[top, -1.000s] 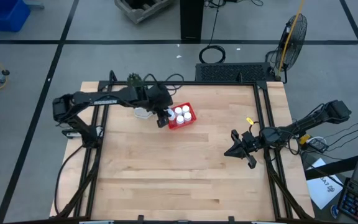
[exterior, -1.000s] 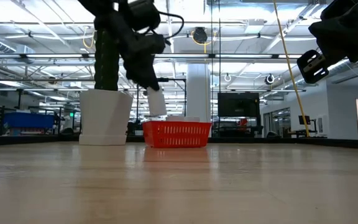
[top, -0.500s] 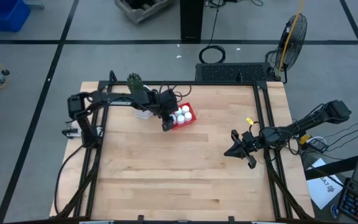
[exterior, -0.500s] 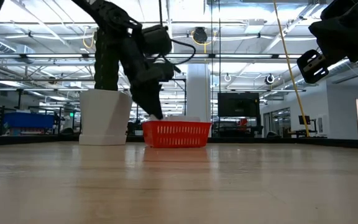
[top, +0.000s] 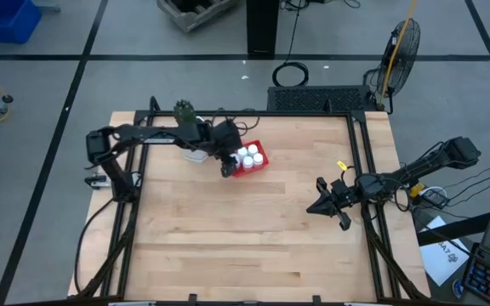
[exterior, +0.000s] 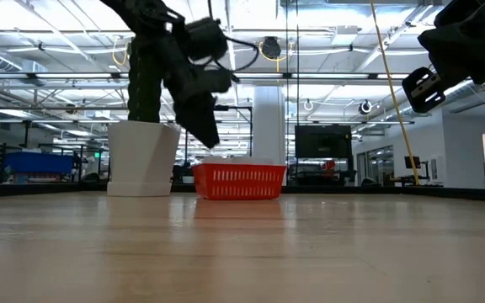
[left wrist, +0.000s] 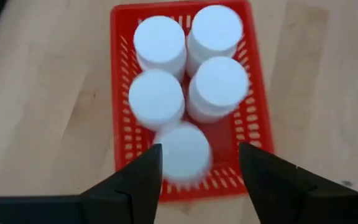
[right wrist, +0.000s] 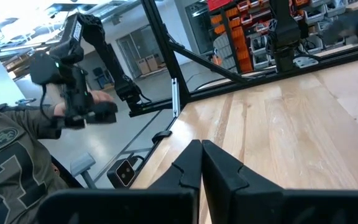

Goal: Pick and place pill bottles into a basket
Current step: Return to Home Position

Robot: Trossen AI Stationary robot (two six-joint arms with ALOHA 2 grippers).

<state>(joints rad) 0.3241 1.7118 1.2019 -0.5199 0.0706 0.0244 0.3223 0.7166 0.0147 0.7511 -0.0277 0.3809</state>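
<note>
Left jaws lowered above basket (left wrist: 118,93) rim, spread, pill bottles (left wrist: 159,40) inside

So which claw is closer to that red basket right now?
Left. The left claw hangs open just above one end of the red basket, which holds the pill bottles. The right claw is shut, far off over the table's right side.

Light wooden plank table (top: 228,229) is carrying a small red rectangular mesh basket (exterior: 239,182) and a white hexagonal cactus pot (exterior: 141,160), sitting near each other.
</note>
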